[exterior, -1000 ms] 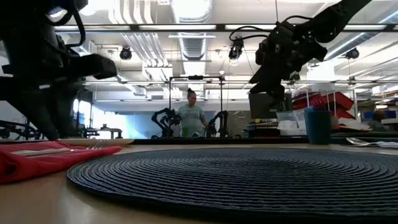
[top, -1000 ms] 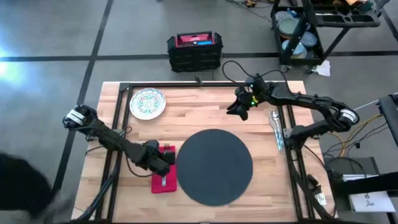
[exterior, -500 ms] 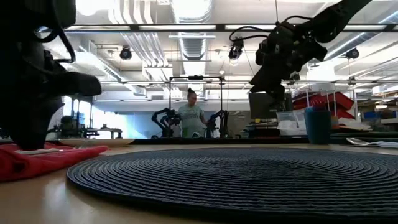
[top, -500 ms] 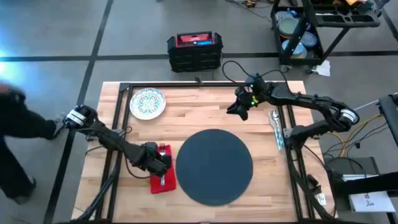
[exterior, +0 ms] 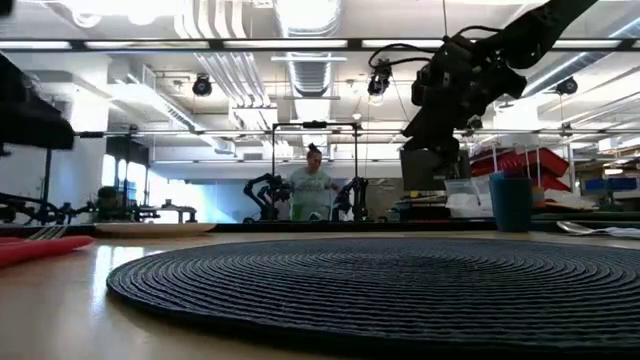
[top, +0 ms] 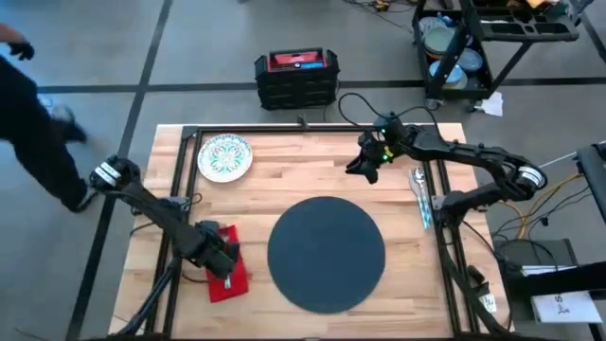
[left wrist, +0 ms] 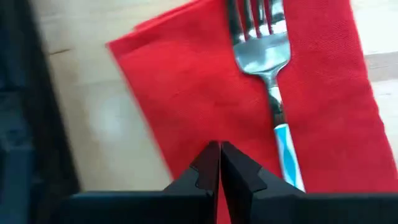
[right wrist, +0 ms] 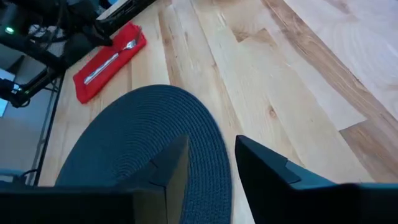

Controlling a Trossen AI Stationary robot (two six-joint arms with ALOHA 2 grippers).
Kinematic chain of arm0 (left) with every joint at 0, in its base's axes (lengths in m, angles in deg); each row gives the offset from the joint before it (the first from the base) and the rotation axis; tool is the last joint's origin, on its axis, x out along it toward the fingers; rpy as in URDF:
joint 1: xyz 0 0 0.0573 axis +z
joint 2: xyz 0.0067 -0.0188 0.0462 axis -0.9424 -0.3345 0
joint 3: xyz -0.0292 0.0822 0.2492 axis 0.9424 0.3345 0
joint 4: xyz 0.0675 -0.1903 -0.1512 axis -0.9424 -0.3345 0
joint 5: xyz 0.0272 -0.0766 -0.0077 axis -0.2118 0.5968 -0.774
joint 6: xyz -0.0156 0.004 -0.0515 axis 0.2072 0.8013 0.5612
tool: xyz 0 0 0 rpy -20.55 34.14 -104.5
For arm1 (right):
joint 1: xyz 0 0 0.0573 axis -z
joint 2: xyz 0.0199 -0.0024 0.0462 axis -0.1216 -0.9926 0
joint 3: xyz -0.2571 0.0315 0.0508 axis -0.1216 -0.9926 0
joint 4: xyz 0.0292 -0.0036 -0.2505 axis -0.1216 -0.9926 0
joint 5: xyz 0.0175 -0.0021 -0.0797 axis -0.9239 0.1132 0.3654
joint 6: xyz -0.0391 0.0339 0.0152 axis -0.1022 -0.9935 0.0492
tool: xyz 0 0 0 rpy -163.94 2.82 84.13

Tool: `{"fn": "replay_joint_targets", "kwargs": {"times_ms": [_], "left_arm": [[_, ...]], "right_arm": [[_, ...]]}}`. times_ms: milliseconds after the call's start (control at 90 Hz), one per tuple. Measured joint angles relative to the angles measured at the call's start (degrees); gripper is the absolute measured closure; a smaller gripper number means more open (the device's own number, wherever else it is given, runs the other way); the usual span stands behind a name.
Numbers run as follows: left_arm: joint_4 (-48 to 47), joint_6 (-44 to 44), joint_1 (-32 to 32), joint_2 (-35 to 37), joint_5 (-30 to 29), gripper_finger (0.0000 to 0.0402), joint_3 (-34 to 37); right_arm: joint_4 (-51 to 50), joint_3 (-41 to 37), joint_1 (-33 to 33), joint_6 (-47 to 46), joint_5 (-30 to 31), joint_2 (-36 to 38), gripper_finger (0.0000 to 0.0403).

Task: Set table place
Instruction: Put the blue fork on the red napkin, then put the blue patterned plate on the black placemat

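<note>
**Napkin and fork lie at the bench's left rail, mat bare in the middle**

The red napkin [top: 228,276] lies flat on the light plank bench [top: 284,180], tilted, close to the black rail on the left side and well apart from the round dark grey mat [top: 326,253]. A silver fork [left wrist: 264,59] with a blue-and-white patterned handle rests on the cloth. The left gripper [top: 220,258] sits low over the napkin's corner nearest the rail; in the left wrist view its jaws are pressed together, tips touching, over the cloth beside the fork's handle, though whether any cloth is caught between them cannot be told.

The mat lies at the bench's centre with nothing on it, its woven rings plain in the low view. The small white plate [top: 224,156] with a colourful pattern sits in the far left corner, just inside the rail. A knife and spoon [top: 419,194] lie along the right rail. A dark blue cup [exterior: 511,202] stands at the far right in the low view.

The right gripper [top: 365,167] hangs above bare planks between the mat and the far rail, jaws spread. Open wood runs between napkin and mat, and between plate and mat.

A person [top: 33,104] walks on the floor past the bench's left side.
</note>
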Motion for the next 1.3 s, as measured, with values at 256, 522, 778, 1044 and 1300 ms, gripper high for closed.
{"fn": "replay_joint_targets", "kwargs": {"times_ms": [256,522,778,1044,1300], "left_arm": [[-16.0,-0.2,-0.2,6.4,-10.8,0.0402,-10.6],[-18.7,-9.4,3.2,9.2,-49.0,0.0401,-21.9],[-5.6,-57.9,20.6,7.1,-50.8,0.0401,-30.5],[24.3,-110.1,46.1,5.7,-22.1,0.0401,-29.6],[16.2,-116.3,70.5,-2.0,-6.6,0.0401,-24.6]], "right_arm": [[0.0,0.0,0.1,-1.8,-0.1,0.0,0.0289],[0.0,0.0,-1.1,-6.4,-0.5,0.7,0.0318],[0.2,0.0,-11.9,-10.6,11.7,3.5,0.0396],[-0.2,0.0,-22.7,-20.4,27.9,3.2,0.0401],[-0.2,0.0,-30.2,-29.7,43.8,3.1,0.0401]]}}
